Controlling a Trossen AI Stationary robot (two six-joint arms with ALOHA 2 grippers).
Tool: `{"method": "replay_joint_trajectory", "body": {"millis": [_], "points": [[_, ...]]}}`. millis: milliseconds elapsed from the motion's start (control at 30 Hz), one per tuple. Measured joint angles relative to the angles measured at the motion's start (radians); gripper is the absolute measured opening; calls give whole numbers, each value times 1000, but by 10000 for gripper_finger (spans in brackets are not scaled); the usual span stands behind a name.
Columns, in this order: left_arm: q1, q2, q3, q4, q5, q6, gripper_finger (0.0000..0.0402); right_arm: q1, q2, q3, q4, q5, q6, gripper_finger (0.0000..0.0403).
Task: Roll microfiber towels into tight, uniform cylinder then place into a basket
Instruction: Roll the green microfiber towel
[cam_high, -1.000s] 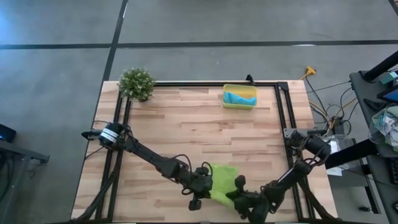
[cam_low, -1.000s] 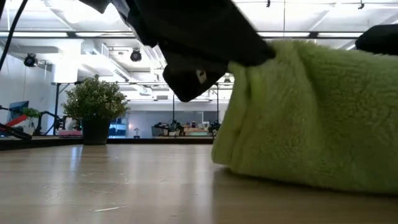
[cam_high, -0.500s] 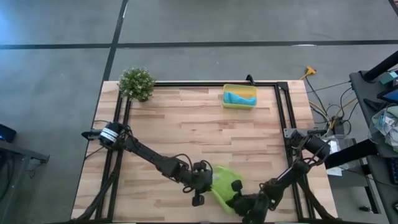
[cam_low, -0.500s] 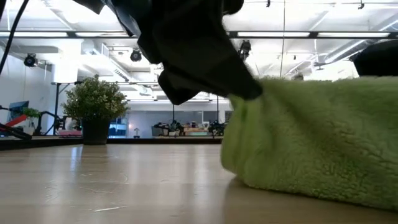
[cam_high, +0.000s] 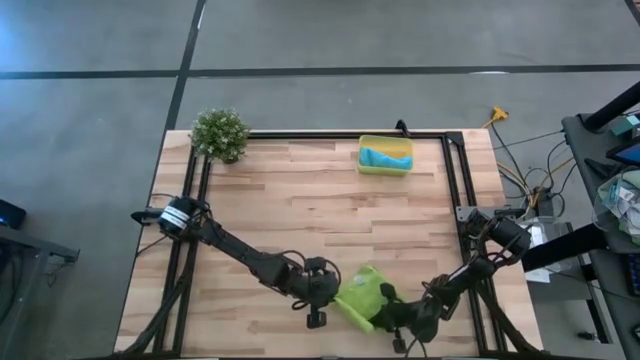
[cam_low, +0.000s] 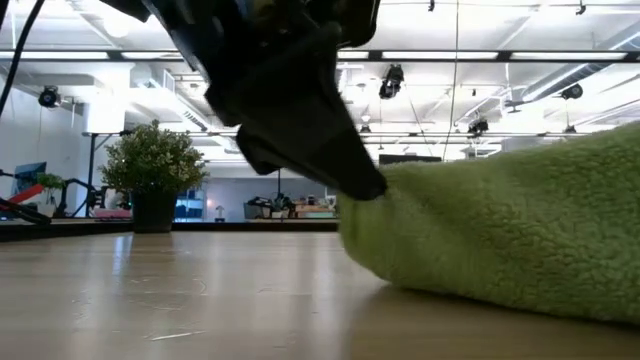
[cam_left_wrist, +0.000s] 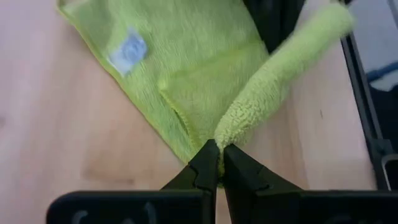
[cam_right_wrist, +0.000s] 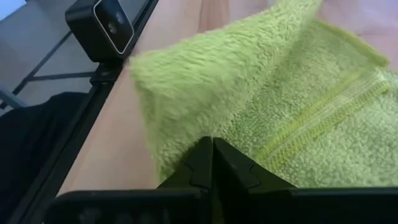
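There are two towels: one green towel (cam_high: 362, 295) near the front of the table (cam_high: 300, 200), and one blue towel (cam_high: 386, 157) in the one yellow basket (cam_high: 385, 168) at the far side. There is one little plant (cam_high: 219, 133). There are two robot arms.

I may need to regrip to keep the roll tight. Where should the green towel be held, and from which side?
Probably at the two ends of the rolled fold on the green towel, where it is thickest. The left gripper already pinches one end from the left and the right gripper the other from the right. The flat part with the white tag lies loose, so gripping there would likely unroll it.
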Motion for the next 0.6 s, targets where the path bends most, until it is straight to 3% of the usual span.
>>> {"method": "replay_joint_trajectory", "body": {"millis": [233,400,600], "points": [[14,3,-1,144,-26,75,2,0,0,-10,17,2,8,8],[20,3,-1,138,-21,106,2,0,0,-15,16,6,40,8],[7,1,-7,114,73,294,3,0,-2,-28,14,9,64,8]]}}
